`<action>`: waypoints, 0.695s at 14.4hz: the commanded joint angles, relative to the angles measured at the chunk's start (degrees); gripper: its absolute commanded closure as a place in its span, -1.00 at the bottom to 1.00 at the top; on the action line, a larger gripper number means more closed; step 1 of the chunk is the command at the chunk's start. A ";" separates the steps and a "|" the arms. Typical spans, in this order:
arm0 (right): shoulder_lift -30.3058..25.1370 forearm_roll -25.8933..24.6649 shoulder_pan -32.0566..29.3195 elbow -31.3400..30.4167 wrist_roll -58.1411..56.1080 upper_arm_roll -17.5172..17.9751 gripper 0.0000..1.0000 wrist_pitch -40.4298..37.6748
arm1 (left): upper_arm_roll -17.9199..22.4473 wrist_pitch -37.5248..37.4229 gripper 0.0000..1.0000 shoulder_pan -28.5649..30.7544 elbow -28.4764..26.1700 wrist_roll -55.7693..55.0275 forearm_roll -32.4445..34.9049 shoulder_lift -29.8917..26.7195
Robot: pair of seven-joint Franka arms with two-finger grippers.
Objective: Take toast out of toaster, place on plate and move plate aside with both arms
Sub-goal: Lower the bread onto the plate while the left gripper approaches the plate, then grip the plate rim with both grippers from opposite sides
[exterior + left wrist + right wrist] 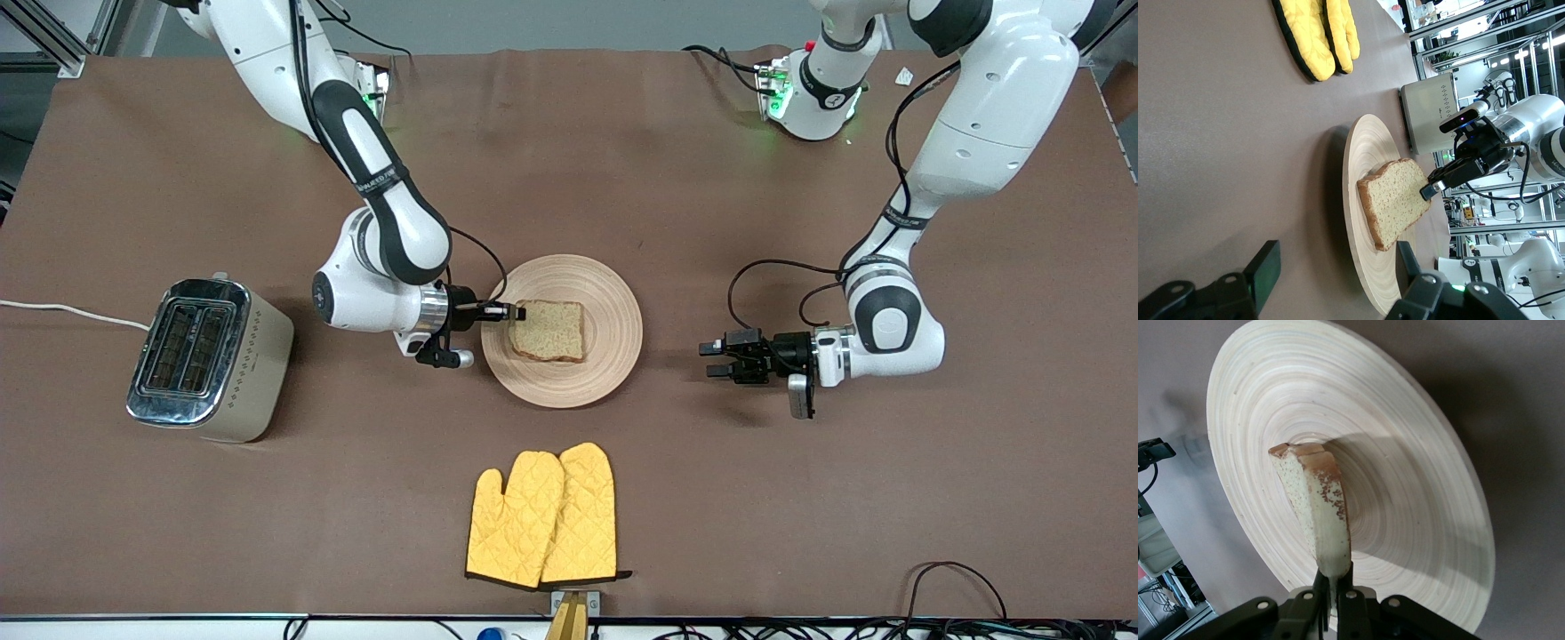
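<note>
The toast (pixel 549 331) lies over the middle of the round wooden plate (pixel 609 298), with the edge toward the right arm's end held slightly raised. My right gripper (pixel 517 311) is shut on that edge, low over the plate's rim. In the right wrist view the toast (pixel 1318 507) stands edge-on in my right gripper (pixel 1333 577) above the plate (pixel 1418 487). My left gripper (pixel 711 360) is open and empty, low beside the plate toward the left arm's end. In the left wrist view my left gripper (pixel 1338 267) faces the plate's rim (pixel 1358 193) and the toast (pixel 1395 200).
A silver toaster (pixel 209 360) stands toward the right arm's end, its cable running off the table. A pair of yellow oven mitts (pixel 542 516) lies nearer to the front camera than the plate. Both show in the left wrist view: toaster (pixel 1428 110), mitts (pixel 1315 33).
</note>
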 commanded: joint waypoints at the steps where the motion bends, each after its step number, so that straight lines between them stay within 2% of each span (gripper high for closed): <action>1: 0.68 1.22 -1.33 -0.46 -1.37 0.47 0.79 -0.44 | -0.12 2.88 -0.53 -1.08 -1.66 1.85 -1.94 -1.02; 3: 1.47 0.96 -1.60 -0.46 -1.46 0.47 0.76 -0.44 | -0.21 3.95 -0.49 -1.62 -1.66 1.85 -2.29 -1.11; 5: 2.17 0.96 -2.03 -0.46 -1.46 0.47 0.57 -0.44 | -0.29 4.21 -0.45 -2.67 -1.66 1.85 -2.99 -1.11; 7: 2.44 0.87 -2.38 -0.37 -1.46 0.47 0.13 -0.44 | -0.38 4.30 -0.45 -3.20 -2.18 1.85 -4.74 -1.02; 9: 2.70 0.87 -3.08 -0.37 -3.38 0.47 -0.20 -1.22 | -0.38 4.39 -0.44 -4.25 -2.97 1.85 -7.46 -0.94; 10: 2.71 0.87 -3.87 -0.37 -5.13 0.47 -0.45 -2.97 | -0.38 4.39 -0.45 -4.52 -3.24 1.85 -8.78 -0.85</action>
